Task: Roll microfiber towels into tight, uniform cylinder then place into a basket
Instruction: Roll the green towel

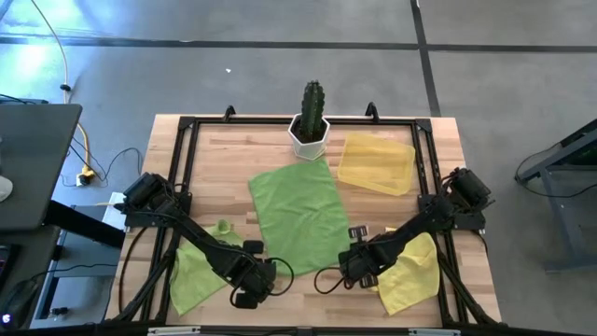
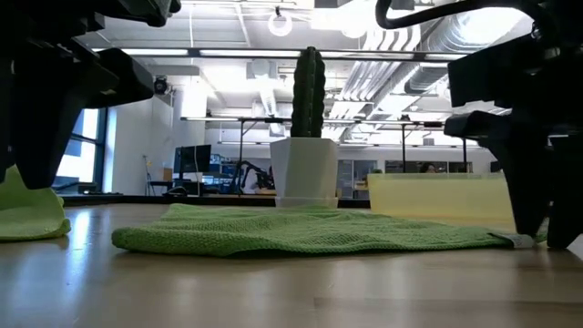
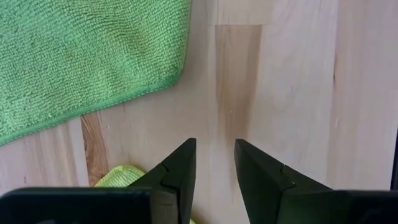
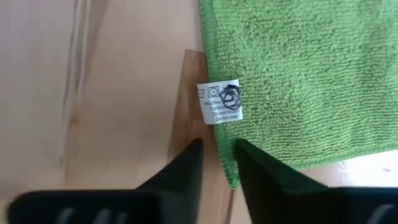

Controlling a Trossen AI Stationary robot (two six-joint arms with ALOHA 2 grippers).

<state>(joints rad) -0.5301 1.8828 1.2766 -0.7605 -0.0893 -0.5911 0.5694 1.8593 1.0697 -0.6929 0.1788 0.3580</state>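
Overhead, no towel is rolled yet: the middle green towel (image 1: 300, 217) lies flat on the bench (image 1: 233, 159), a second green towel (image 1: 198, 266) sits crumpled under the left arm, the yellow towel (image 1: 412, 273) lies under the right arm, and the basket (image 1: 377, 163) beside the cactus pot (image 1: 310, 136) looks empty; so rolling and placing all remain, I judge.

Low down, the flat towel's near edge lies clear, with bare bench in front of it; the basket stands behind, well apart.

At the left wrist, the left pincer (image 3: 214, 163) hangs parted over bare wood, grasping nothing, near a towel corner.

At the right wrist, the right pincer (image 4: 217, 158) straddles the towel's edge beside its care label (image 4: 219, 102), fingers narrowly apart; whether it has pinched the cloth I cannot tell.
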